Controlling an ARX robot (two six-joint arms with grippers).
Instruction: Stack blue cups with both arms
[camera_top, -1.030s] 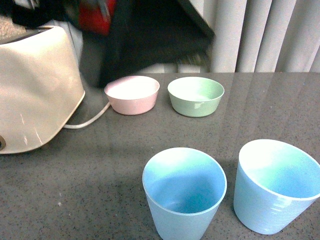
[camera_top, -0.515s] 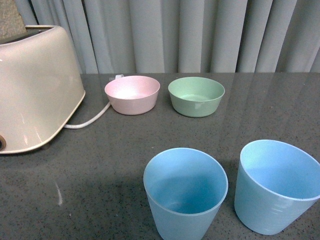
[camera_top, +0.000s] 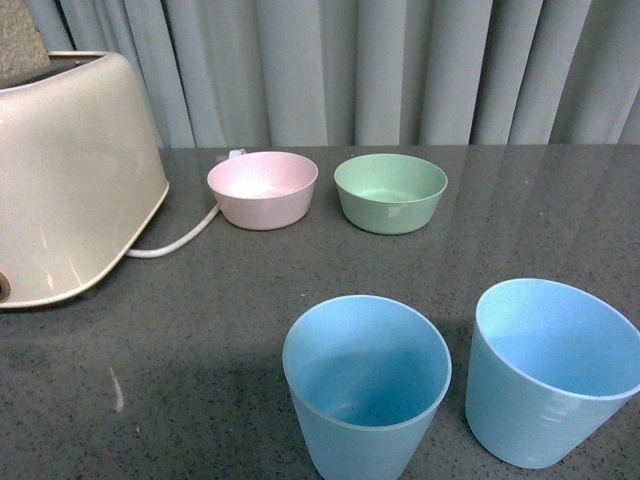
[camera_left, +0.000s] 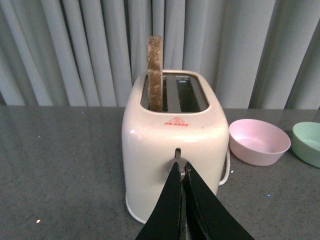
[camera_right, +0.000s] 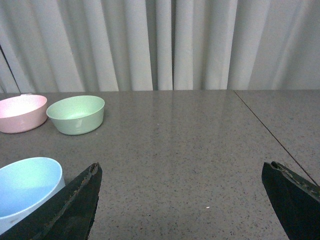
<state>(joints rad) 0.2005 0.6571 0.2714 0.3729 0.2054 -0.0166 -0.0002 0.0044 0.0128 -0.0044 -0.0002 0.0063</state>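
A: What's cut off?
B: Front view crops the base of the left blue cup at the near table (camera_top: 520, 225) edge. The left blue cup (camera_top: 367, 385) is otherwise whole and the right blue cup (camera_top: 545, 375) is clipped at the side. The toaster (camera_top: 70, 175) is cropped on the left. Neither arm is in that view.
A: Wrist cams?
B: The right wrist view shows only the rim and part of the wall of one blue cup (camera_right: 25, 185). The rest is behind a finger (camera_right: 75, 205) or off-frame, so I can't tell which of the two it is. In the left wrist view the green bowl (camera_left: 307, 142) is cut at the edge and the fingers cover the toaster's lower front.
A: Jaws?
B: The right gripper (camera_right: 181, 172) is spread wide with only bare table between. That cup sits just beside one finger, outside the gap, and I can't tell if they touch. The left gripper (camera_left: 181, 170) has its tips pressed together, gripping nothing, in front of the toaster's lever slot.
A: Surfaces?
B: Cups are light blue matte plastic, tapered, handleless and upright, side by side with a narrow gap. The pink bowl (camera_top: 263, 188) and green bowl are low and round, further back and not touching. The table is dark grey and speckled with a slight sheen. The toaster is cream, glossy and rounded, with a bread slice (camera_left: 155, 72) standing in one slot. A white cord (camera_top: 180, 238) runs beside it. A grey pleated curtain (camera_top: 400, 70) hangs behind.
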